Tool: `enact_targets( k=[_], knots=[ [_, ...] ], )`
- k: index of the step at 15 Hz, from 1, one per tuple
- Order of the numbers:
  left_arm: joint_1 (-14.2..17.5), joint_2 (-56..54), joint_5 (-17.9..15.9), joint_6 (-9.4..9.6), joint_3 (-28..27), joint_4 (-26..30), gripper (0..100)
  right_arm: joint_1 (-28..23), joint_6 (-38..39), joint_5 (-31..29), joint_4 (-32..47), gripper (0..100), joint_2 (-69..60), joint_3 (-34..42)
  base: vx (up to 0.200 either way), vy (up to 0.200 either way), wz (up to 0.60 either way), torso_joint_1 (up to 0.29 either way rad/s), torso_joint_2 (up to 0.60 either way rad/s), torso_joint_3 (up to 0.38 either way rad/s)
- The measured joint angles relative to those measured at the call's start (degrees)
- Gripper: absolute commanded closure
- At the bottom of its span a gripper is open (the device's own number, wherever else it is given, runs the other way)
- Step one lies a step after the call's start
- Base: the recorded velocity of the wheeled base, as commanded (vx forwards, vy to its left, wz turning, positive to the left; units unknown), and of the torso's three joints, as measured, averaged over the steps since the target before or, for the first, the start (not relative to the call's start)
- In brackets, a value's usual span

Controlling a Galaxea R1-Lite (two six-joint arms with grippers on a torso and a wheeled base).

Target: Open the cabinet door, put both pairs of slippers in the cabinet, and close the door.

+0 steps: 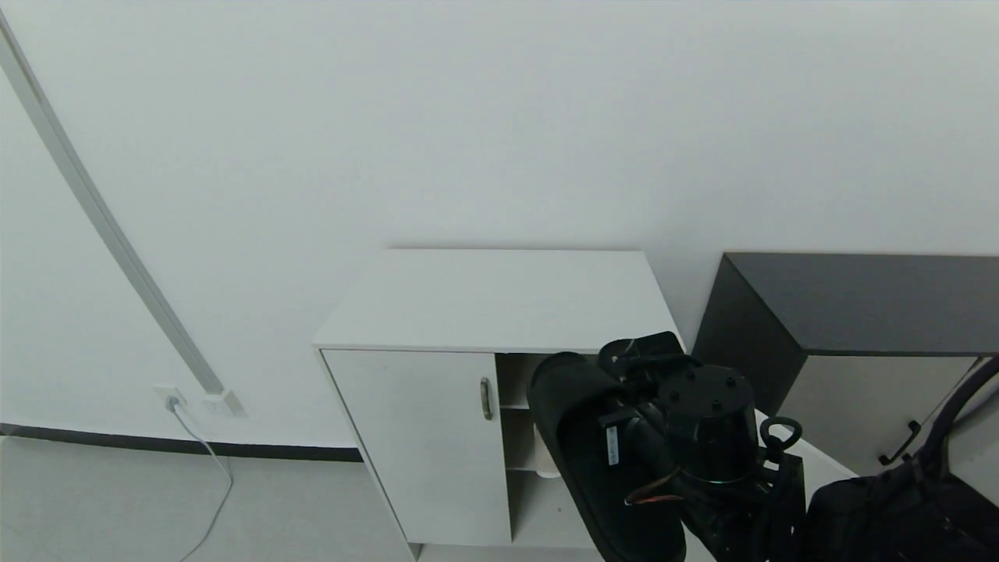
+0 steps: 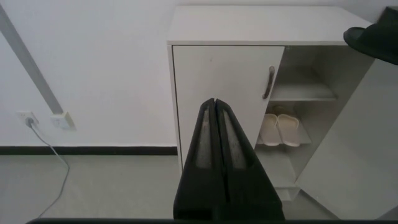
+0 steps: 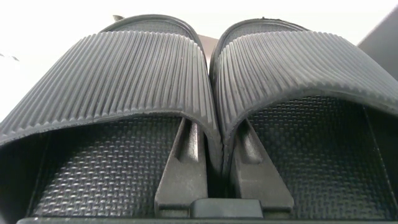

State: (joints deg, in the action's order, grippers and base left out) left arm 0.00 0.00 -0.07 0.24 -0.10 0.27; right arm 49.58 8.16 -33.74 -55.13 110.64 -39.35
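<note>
Fingers of your right gripper are clenched on the pair of black slippers, pinching the two inner side walls together so both shoes ride as one. In the head view the pair hangs in the air, steeply tilted, in front of the open right half of the cabinet, with its upper end near the front edge of the cabinet top. The left door is closed, the right door is swung wide, and the white slippers already lie side by side on the middle shelf. Your left gripper hangs back from the cabinet front with its fingers pressed together on nothing. The step in hand looks like setting the black pair inside, so pick a free level: the upper shelf looks bare. Level the soles before you go in, since the pair would probably catch on a shelf's front edge at this tilt. Enter between the inner edge of the left door and the open door, well off the handle. Push deep enough that nothing overhangs the shelf's front edge, or the door may not shut. Let go only once both soles rest flat, because a pinch on the inner walls could let one shoe twist free. Draw the arm straight back out.
</note>
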Motion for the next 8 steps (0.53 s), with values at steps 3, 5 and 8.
enact_targets(
  k=[3, 5, 8],
  knots=[
    [0.0, 0.0, 0.0, 0.02, 0.0, 0.0, 100, -0.1, 0.0, 0.0, 0.0, 100, 0.0, 0.2, 0.0, 0.0, 0.0, 0.0, 0.0, 0.0],
    [0.0, 0.0, 0.0, 0.02, 0.0, 0.0, 100, 0.0, -0.1, 0.0, 0.0, 100, 0.0, 0.2, 0.0, 0.0, 0.0, -0.053, 0.09, 0.06],
    [0.0, 0.0, 0.0, 0.0, 0.0, 0.0, 100, 0.0, -0.4, 0.0, 0.0, 100, 0.0, 0.2, 0.0, 0.0, 0.0, -0.144, 0.33, 0.185]
  ],
)
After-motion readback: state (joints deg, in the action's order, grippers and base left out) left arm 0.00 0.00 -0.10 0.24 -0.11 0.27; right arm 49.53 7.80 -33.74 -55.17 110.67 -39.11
